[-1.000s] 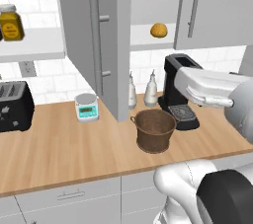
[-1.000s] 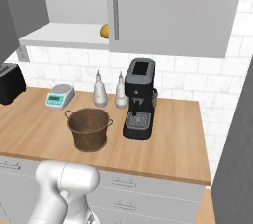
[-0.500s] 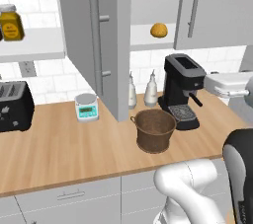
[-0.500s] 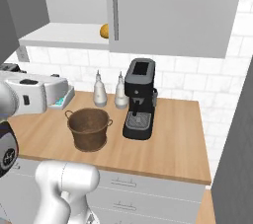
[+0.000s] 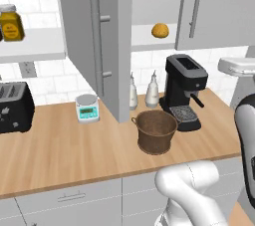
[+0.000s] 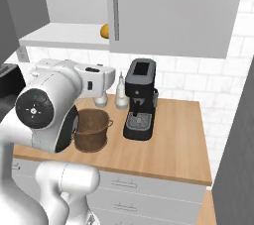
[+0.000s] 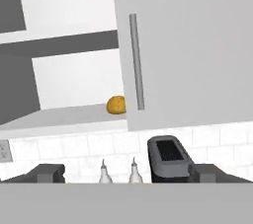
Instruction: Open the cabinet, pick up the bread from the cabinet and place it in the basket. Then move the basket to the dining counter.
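Note:
The grey cabinet's left door [image 5: 99, 46] stands swung open; its right door [image 5: 214, 6] is shut. On the white shelf inside lies the bread [image 5: 160, 30], a small golden bun, partly behind the shut door's edge in the hand view [image 7: 116, 104]. The dark brown basket [image 5: 156, 130] rests empty on the kitchen counter beside the coffee machine [image 5: 185, 90]. My gripper [image 7: 128, 174] is open, fingertips wide apart, facing the cabinet from a distance, below the bun's level. The dining counter is out of view.
A toaster [image 5: 15, 108], a small scale [image 5: 87, 108] and two white bottles [image 5: 133, 93] stand on the counter. An amber jar [image 5: 11, 23] sits on the open shelf at left. My bulky arm [image 6: 44, 110] blocks the left side. A grey wall [image 6: 233, 144] bounds the right.
My arm has swung up and around, now looming large at the left of the right base view. Bread, basket and doors have not moved.

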